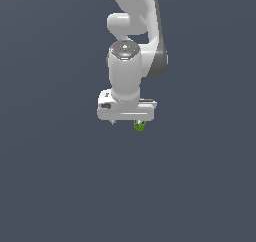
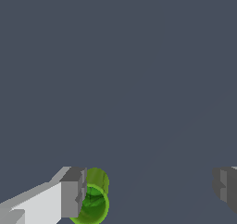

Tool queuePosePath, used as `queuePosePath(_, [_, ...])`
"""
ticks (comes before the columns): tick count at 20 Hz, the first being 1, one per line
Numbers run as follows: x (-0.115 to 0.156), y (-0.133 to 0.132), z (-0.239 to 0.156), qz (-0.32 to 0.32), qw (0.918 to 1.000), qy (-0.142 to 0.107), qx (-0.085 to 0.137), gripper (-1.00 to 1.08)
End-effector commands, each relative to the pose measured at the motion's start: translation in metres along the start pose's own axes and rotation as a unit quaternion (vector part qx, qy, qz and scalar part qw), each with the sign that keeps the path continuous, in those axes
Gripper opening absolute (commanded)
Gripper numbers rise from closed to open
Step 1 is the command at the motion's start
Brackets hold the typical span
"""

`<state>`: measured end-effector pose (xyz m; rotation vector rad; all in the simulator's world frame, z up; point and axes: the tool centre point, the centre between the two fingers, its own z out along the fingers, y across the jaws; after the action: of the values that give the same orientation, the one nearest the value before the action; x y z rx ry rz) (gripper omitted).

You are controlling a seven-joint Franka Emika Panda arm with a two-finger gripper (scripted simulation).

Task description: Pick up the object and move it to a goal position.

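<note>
The object (image 1: 139, 125) is a small bright green hollow cup that peeks out just under the white gripper (image 1: 127, 121) on the exterior view's right. In the wrist view the object (image 2: 94, 201) lies right against the inner face of one grey fingertip (image 2: 72, 193). The other fingertip (image 2: 226, 186) stands far off across a wide gap. The gripper (image 2: 148, 193) is open, with the cup at one side of the gap and not clamped. I cannot tell whether the cup touches the nearby fingertip.
A flat dark grey-blue surface fills both views with no other objects on it. The white arm rises above the gripper, with a grey round joint cap (image 1: 124, 49) bearing one tiny red dot and one tiny green dot.
</note>
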<state>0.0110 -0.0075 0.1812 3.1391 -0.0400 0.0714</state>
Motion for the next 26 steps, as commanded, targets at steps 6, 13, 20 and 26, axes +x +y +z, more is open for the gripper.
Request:
queuePosePath(6, [0.000,0.015,0.003,0.009,0.9999,-0.001,-0.006,1.00])
queuePosePath(13, [0.000,0.034,0.005,0.025,0.9996,-0.002,-0.013,1.00])
queuePosePath(20, [-0.007,0.024,0.013,-0.004,0.9999,-0.004,-0.012,1.00])
queuePosePath(26, [-0.024,0.003,0.031,-0.066,0.9977,-0.009,-0.009,1.00])
